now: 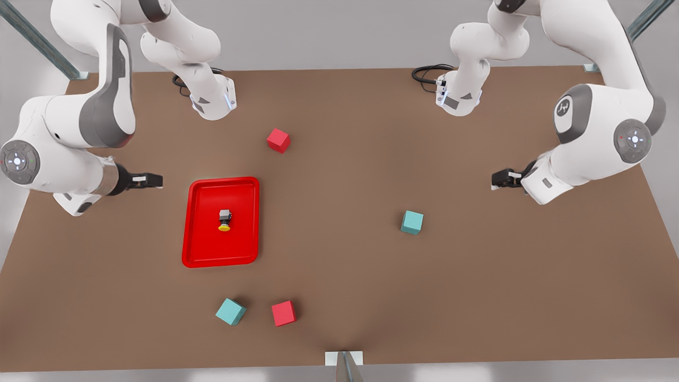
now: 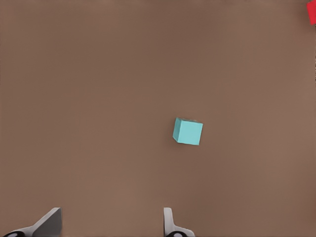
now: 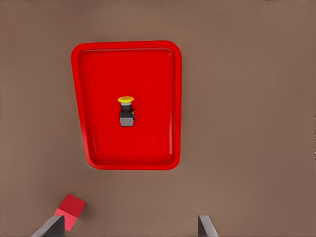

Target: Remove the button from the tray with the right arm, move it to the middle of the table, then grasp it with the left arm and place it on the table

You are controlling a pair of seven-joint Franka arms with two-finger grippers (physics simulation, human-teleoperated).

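The button [image 1: 224, 219] lies on its side in the middle of the red tray [image 1: 196, 249]. Its yellow cap points to the near edge of the desk [image 1: 339, 276]. The tray sits on the desk toward the front view's left.

The right gripper [image 1: 151, 181] hangs above the desk just beside the tray, on the tray's far left side in the front view. Its jaws are wide open and hold nothing. The right wrist view looks down on the tray [image 3: 86, 148], the button [image 3: 127, 111] and a red cube [image 3: 70, 210].

The left gripper [image 1: 501, 179] hangs over the desk on the front view's right, well apart from the tray. Its jaws are wide open and empty too. A teal cube [image 1: 412, 222] sits on the desk near it, and the left wrist view sees that cube [image 2: 188, 132].
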